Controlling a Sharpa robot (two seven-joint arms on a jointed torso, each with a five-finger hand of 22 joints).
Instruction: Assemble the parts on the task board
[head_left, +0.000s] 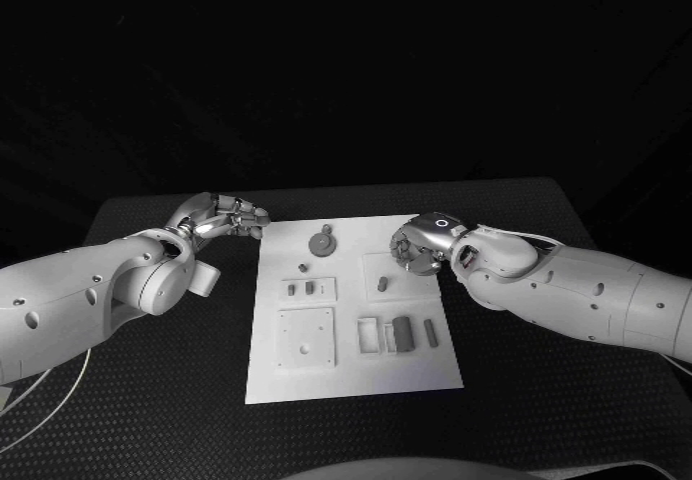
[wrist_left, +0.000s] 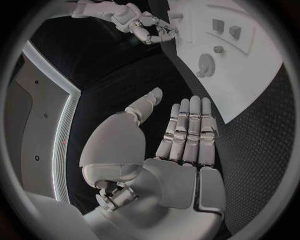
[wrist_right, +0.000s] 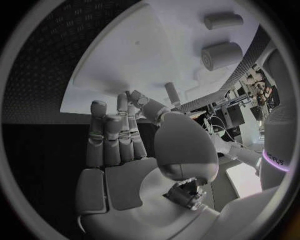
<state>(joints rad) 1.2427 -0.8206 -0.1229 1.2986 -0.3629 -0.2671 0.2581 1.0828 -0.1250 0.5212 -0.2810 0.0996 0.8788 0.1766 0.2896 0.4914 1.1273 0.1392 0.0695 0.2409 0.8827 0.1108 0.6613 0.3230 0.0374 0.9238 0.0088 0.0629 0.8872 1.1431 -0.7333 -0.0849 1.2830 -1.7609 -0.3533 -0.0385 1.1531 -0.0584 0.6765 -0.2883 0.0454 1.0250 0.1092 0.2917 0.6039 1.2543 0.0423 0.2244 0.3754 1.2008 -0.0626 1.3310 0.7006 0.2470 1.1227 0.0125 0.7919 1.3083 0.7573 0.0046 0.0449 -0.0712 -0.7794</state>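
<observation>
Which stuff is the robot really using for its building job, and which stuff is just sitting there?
For the job:
- task board
- round grey part with a tab
- small grey parts in the board's slots
- left robot hand, holding nothing
- right robot hand, over the board

Just there:
- black table
- white cable

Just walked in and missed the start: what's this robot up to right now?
It is set to assemble small grey parts on the white task board. Neither robot hand holds anything: the left robot hand sits off the board's far left corner, fingers extended, and the right robot hand hovers at its far right edge. A round grey part lies between them.
</observation>
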